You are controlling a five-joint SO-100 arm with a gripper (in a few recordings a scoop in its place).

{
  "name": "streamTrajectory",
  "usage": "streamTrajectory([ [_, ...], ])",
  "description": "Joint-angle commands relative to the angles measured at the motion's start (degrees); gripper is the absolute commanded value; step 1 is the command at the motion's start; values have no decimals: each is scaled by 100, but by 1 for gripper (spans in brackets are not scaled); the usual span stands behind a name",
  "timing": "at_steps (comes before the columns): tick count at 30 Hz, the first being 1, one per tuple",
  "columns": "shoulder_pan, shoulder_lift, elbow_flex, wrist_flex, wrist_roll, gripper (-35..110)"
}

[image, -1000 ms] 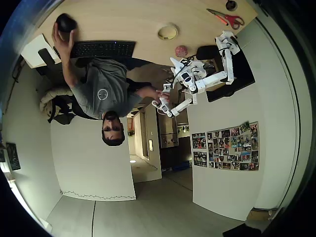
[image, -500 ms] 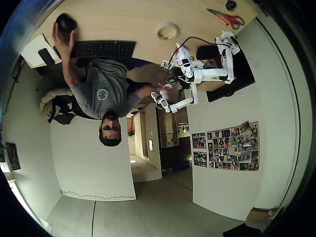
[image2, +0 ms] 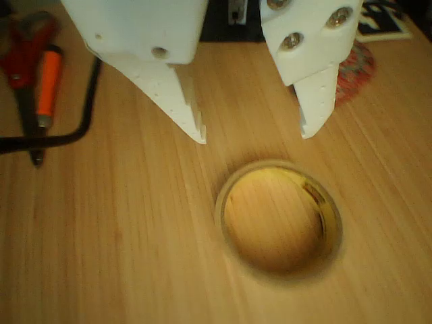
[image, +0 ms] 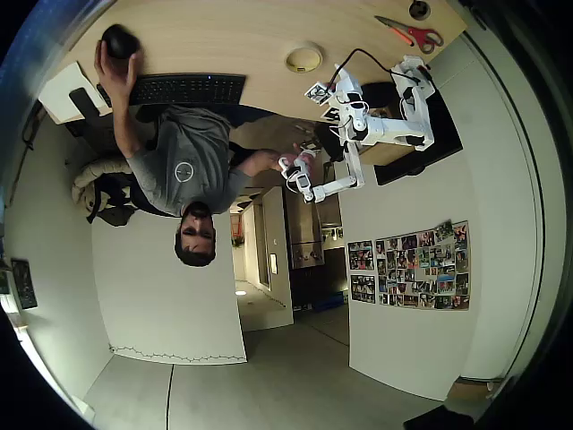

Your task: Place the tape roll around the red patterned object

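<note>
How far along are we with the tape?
Nothing done yet: the tape roll lies flat on the table, apart from the red object. In hand: the gripper hovers open just behind the roll. Left: grasp, carry, lower it around the red object.

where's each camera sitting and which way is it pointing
overhead view: fixed fisheye high above, picture upside down; wooden desk along the top, white arm reaching toward the tape roll, a person below it.
wrist view: on the arm, looking down past the open hand at the desk.
Shared: tape roll, scissors.
</note>
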State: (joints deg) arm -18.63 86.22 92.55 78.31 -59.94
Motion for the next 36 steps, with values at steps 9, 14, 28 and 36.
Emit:
streamTrajectory([
  [9,-70,-88,0,176,1134,36],
  [14,-35,-457,-246,176,1477,36],
  [28,369,-1705,-1441,193,1389,36],
  [36,158,-2733,-2443,193,1547,32],
])
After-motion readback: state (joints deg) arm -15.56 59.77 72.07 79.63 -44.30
